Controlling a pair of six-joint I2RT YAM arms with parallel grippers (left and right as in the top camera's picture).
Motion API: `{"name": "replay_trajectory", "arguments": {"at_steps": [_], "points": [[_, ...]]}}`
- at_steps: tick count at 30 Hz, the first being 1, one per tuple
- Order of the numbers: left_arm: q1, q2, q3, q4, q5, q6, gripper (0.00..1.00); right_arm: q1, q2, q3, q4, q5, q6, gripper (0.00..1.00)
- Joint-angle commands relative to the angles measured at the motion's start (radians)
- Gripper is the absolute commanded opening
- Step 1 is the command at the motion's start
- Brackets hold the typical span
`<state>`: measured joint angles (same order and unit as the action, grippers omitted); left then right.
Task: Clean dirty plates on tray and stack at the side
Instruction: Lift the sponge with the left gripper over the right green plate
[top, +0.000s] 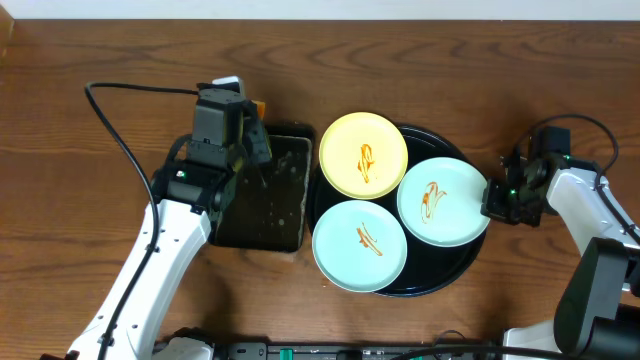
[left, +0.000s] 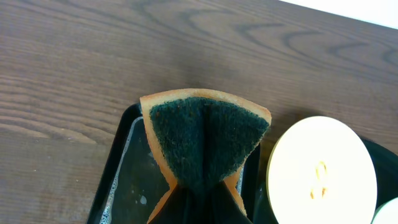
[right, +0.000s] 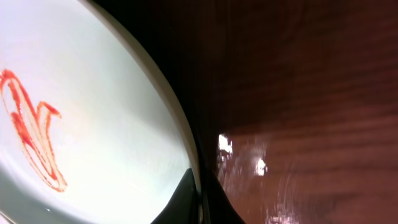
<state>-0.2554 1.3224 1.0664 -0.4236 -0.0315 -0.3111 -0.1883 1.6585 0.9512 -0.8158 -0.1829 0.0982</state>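
Black tray (top: 452, 148): glossy, round, sits on the wooden bench (top: 100, 60) with all three plates on it, so that's my landmark.
Yellow plate (top: 363, 154): far-left part of the tray, hanging out over the rim a bit. Orange squiggle in the middle, also visible from the left wrist view (left: 321, 168).
Gripped mint plate (top: 443, 201): right side of the tray, edge poking past the rim. Its rim meets the yellow plate's. Red-orange sauce loop is super clear up close (right: 93, 124).
Other mint plate (top: 359, 245): near-left part of the tray, overhanging the rim, sauce on it too. It lies right up against the other two.
Right end effector (top: 497, 200): just off the tray's right rim, fingers closed narrow with the gripped mint plate's edge pinched between them (right: 200, 202). Can't tell if the plate is lifted off the tray at all.
Pan (top: 262, 215): rectangular black one just beside the tray's left edge; can't tell if they actually touch. Looks wet inside, with small bubbles (left: 124, 180).
Sponge (left: 202, 140): orange with a dark green scrub face, folded up, above the pan's far end, left of the tray.
Left end effector (left: 198, 202): clamped on the sponge, squeezing it into a fan shape, over the pan.
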Motion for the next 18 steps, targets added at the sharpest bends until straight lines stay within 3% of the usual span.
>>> {"name": "replay_trajectory", "arguments": {"at_steps": [1, 5, 8, 18], "points": [[0.005, 0.019, 0.007, -0.019, 0.068, -0.002, 0.08, -0.001, 0.008, 0.016, -0.03, 0.024, 0.002, 0.01], [0.005, 0.064, 0.009, -0.025, 0.228, -0.003, 0.08, 0.031, 0.008, 0.016, -0.051, 0.025, 0.002, 0.01], [0.005, 0.104, 0.027, -0.056, 0.241, -0.024, 0.07, 0.054, 0.008, 0.016, -0.054, 0.031, 0.002, 0.01], [0.005, 0.283, 0.153, -0.198, 0.475, -0.031, 0.07, 0.059, 0.008, 0.016, -0.068, 0.04, 0.013, 0.01]]}}
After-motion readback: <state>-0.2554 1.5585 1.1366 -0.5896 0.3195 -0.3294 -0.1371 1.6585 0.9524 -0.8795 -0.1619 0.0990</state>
